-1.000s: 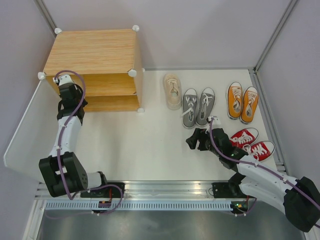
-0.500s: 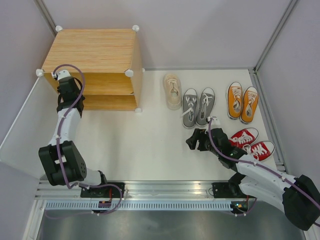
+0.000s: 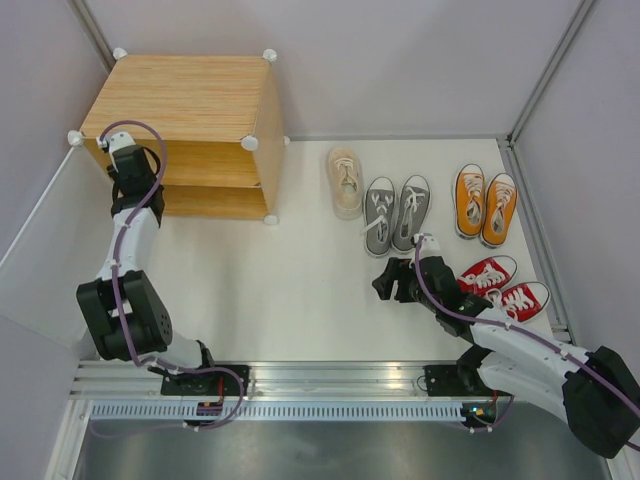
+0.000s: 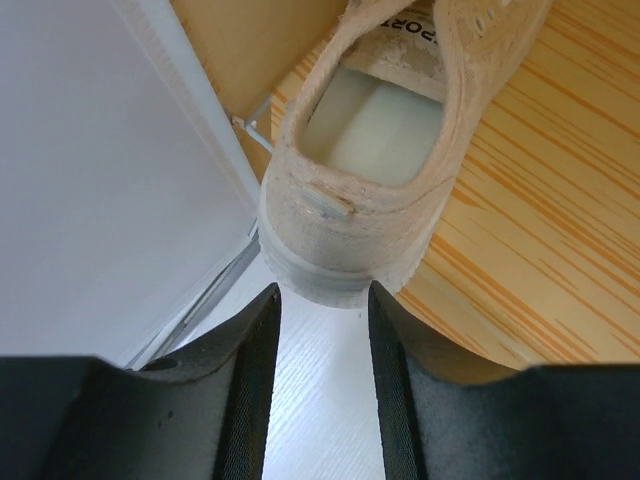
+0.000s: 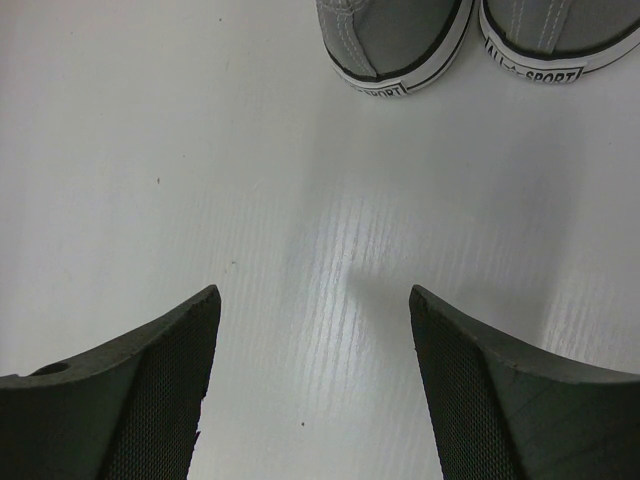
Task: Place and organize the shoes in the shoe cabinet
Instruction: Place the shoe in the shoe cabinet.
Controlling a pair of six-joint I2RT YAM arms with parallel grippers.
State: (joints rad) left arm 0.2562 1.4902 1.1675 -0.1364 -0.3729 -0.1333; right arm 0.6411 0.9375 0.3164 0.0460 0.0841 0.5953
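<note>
Now cream shoe (image 4: 380,170) heel overhangs shoe cabinet (image 4: 540,250) shelf edge, so spread, empty L fingers (image 4: 250,400) could drag it out; R fingers (image 5: 150,400) spread too.

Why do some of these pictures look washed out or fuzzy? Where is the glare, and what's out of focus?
Top view: even light, soft shadows, everything sharp. Left wrist view: the white door looks washed out; the beige shoe is crisp, the dark fingers slightly soft. Right wrist view: a pale sheen on the table; the fingers there are dark and a bit soft, the grey shoes clearer.
</note>
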